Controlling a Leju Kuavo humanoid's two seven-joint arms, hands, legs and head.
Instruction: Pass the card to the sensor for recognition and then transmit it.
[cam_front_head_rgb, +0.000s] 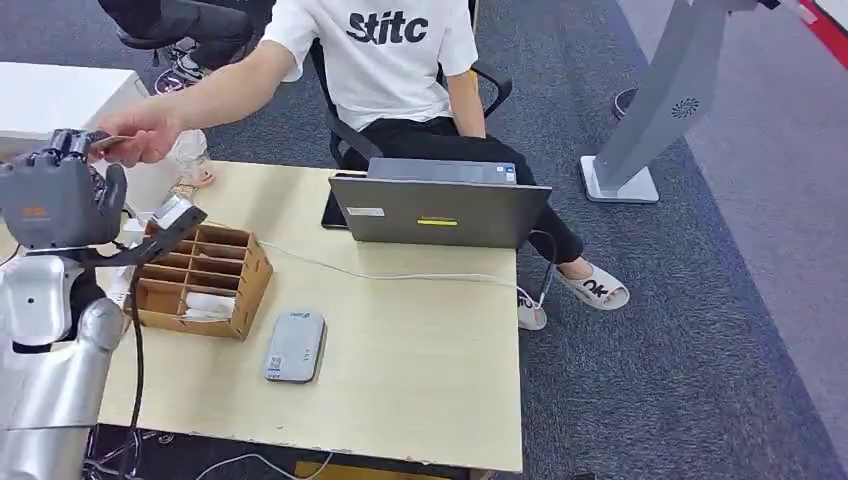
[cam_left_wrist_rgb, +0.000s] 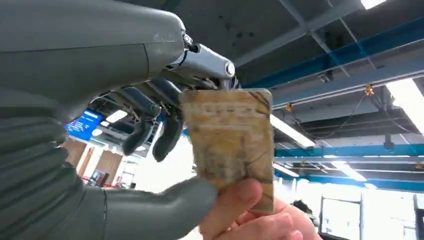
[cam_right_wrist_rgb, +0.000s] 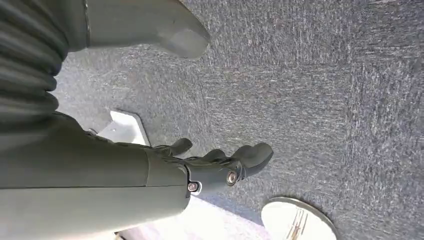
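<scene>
The robot's left hand (cam_front_head_rgb: 58, 195) is raised at the near left corner of the table (cam_front_head_rgb: 420, 370), above the table's left edge. Its fingertips and thumb close on one card (cam_left_wrist_rgb: 231, 145); in the left wrist view the upper fingers touch one short end and the thick thumb (cam_left_wrist_rgb: 165, 205) lies at the other. The card's long axis runs away from the hand, from the robot's fingertips toward a person's hand (cam_front_head_rgb: 140, 130). That person's hand pinches the far short end, thumb on the card's face, so both hold the one card at once. In the head view the card shows as a thin sliver, edge-on, pointing from the robot's fingers toward the person.

The right hand (cam_right_wrist_rgb: 220, 165) hangs above grey carpet, holding nothing, its fingers loosely curled and apart from the thumb.

On the table, nearest the robot, lies one grey card sensor (cam_front_head_rgb: 296, 346), flat. Just beyond it to the left stands one cardboard organizer (cam_front_head_rgb: 205, 280) with divided compartments. One white cable (cam_front_head_rgb: 400, 275) runs across the tabletop. Farther back sits one grey laptop (cam_front_head_rgb: 440, 205), its lid toward the robot. Behind it sits one person (cam_front_head_rgb: 385, 60) in a white shirt, arm stretched out to the card.
</scene>
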